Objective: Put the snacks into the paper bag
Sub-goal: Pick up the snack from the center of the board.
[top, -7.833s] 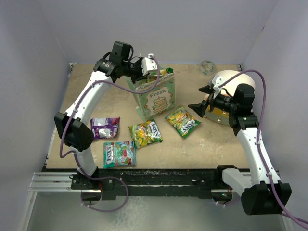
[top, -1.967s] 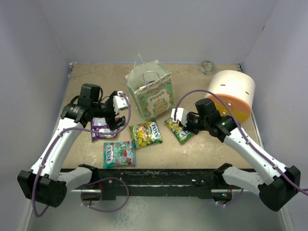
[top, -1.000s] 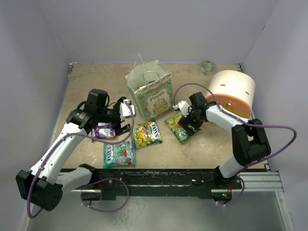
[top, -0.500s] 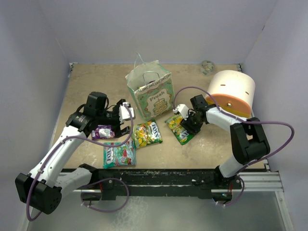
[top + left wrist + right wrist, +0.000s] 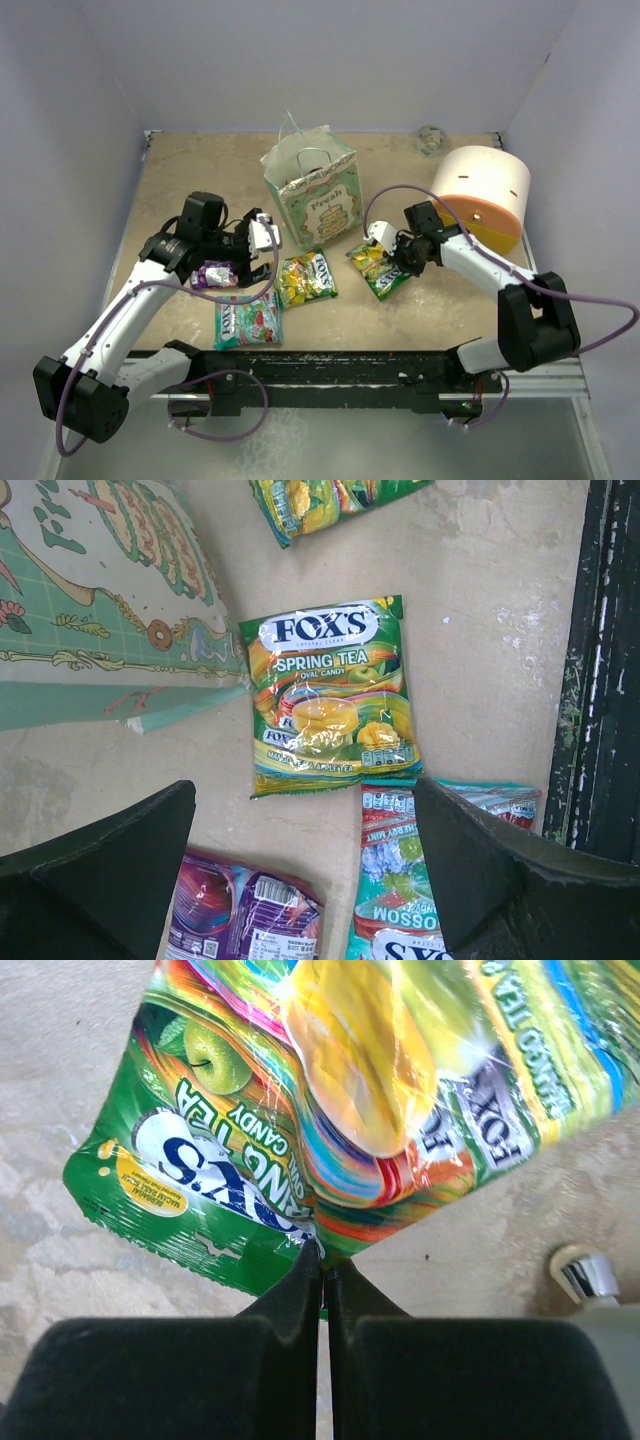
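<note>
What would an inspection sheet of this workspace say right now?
Surface: tan tabletop, scuffed, with whitish patches.
Job's things: paper bag upright and open; four packets seen outside it: purple packet, teal-and-red packet, middle yellow-green packet, right yellow-green packet.
Clutter: cream-and-orange cylinder; small crumpled clear thing by the back wall.
End effectors: left end effector open above the purple packet; right end effector shut on the right yellow-green packet's edge.
Cables: purple cables looping along each arm.
Surroundings: plain pale walls; black rail at the near edge.

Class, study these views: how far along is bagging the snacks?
Done: at least one yellow-green packet is in the paper bag. In hand: right gripper shut on the right yellow-green packet; left gripper open over the purple packet. Left: those, the middle yellow-green packet and the teal packet, all outside the bag.
</note>
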Controlling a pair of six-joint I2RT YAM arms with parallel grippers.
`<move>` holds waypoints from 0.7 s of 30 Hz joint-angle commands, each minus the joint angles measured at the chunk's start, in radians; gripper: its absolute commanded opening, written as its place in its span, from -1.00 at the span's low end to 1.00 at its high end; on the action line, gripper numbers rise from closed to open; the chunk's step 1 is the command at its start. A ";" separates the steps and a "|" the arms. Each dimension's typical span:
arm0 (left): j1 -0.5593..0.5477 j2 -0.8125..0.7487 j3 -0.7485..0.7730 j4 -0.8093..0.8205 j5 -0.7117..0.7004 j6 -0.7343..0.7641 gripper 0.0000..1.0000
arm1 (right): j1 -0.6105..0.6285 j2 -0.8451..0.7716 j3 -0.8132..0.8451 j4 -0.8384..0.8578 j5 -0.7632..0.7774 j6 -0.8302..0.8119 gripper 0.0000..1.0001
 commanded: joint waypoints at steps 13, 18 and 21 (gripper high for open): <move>-0.033 0.011 0.149 0.045 0.180 -0.182 0.78 | 0.030 -0.235 0.104 0.005 -0.153 -0.078 -1.00; -0.050 0.037 0.168 0.085 0.198 -0.261 0.72 | 0.072 -0.288 0.158 0.020 -0.178 -0.053 -1.00; -0.063 0.067 0.211 0.102 0.221 -0.323 0.68 | 0.139 -0.321 0.197 0.049 -0.142 0.003 -1.00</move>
